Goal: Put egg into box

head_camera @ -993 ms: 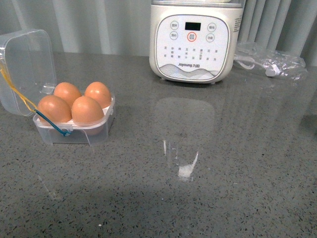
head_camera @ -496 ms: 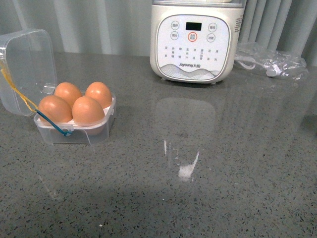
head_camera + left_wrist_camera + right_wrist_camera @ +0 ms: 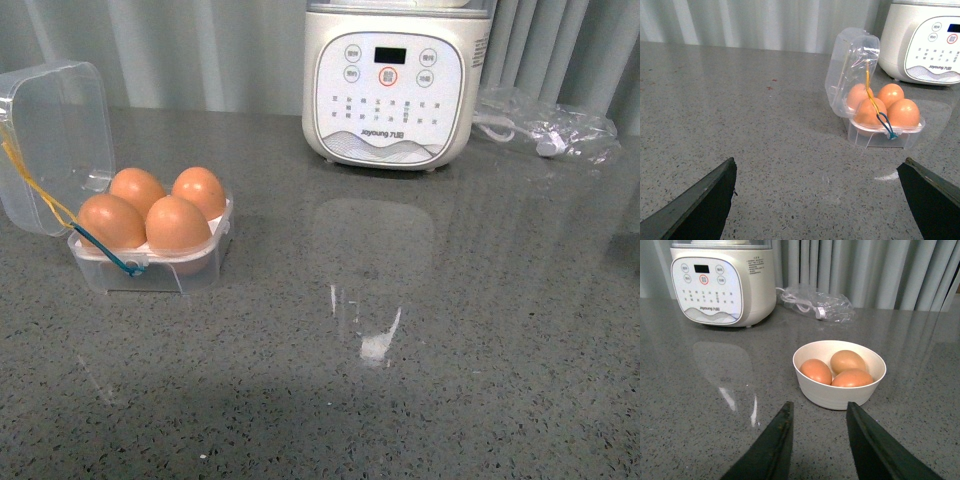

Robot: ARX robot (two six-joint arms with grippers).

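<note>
1. Nothing on the grey counter point(image 3: 400, 400) has changed place over the last second. Front view: the clear box point(image 3: 150, 270) stands at the left with its lid open, and four orange-brown eggs point(image 3: 177, 222) fill its cells. A Joyoung cooker point(image 3: 397, 85) and a bagged cable point(image 3: 545, 125) stand behind.
2. Left wrist view: the left gripper point(image 3: 819, 161) has its fingers wide apart and empty, well short of the box.
3. Right wrist view: the right gripper point(image 3: 820, 404) has its fingers apart and empty, just before a white bowl point(image 3: 840, 396) holding three more eggs point(image 3: 816, 371).
</note>
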